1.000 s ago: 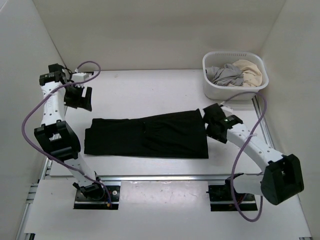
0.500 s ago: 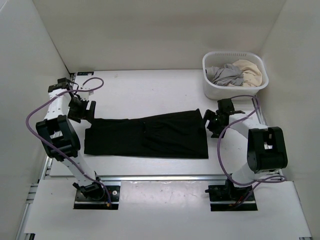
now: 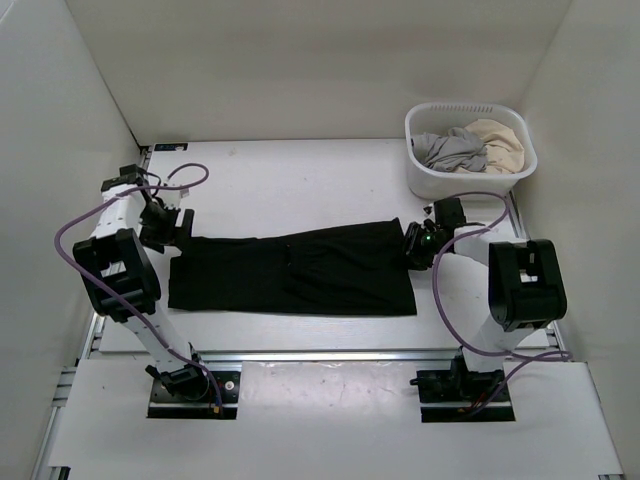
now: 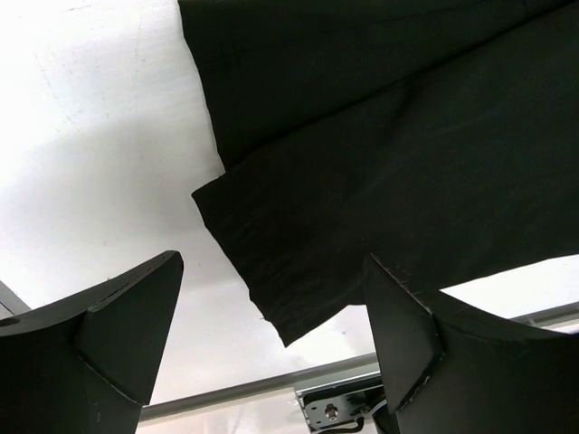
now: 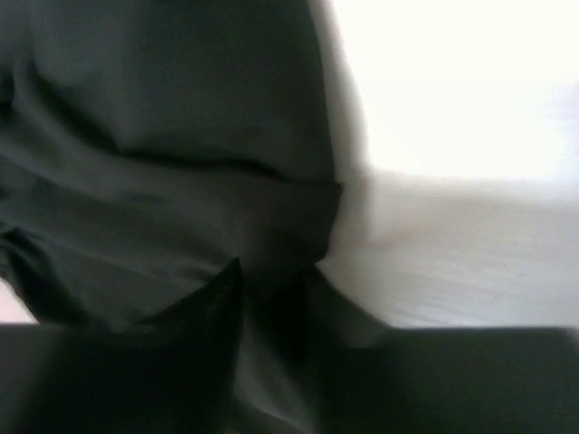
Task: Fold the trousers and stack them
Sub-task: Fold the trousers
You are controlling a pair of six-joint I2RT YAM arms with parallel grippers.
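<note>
The black trousers (image 3: 300, 270) lie flat across the middle of the table, folded lengthwise into a long band. My left gripper (image 3: 168, 224) hangs open at their far left corner. In the left wrist view the trousers (image 4: 389, 136) fill the upper right, and a corner of the cloth lies between the wide-apart fingers of the left gripper (image 4: 273, 262), untouched. My right gripper (image 3: 417, 245) is at the trousers' right edge. In the blurred right wrist view the right gripper (image 5: 271, 271) has its fingers close together, with a bunched fold of the trousers (image 5: 163, 136) pinched between them.
A white basket (image 3: 440, 185) stands at the back right, holding a grey garment (image 3: 455, 150) and a beige garment (image 3: 500, 140). A metal rail (image 3: 300, 352) runs along the table's near edge. White walls close in the left, right and back.
My right gripper has moved in onto the trousers' right edge and closed from wide open onto the cloth. My left gripper has come down and nearer to the trousers' left corner, still open.
</note>
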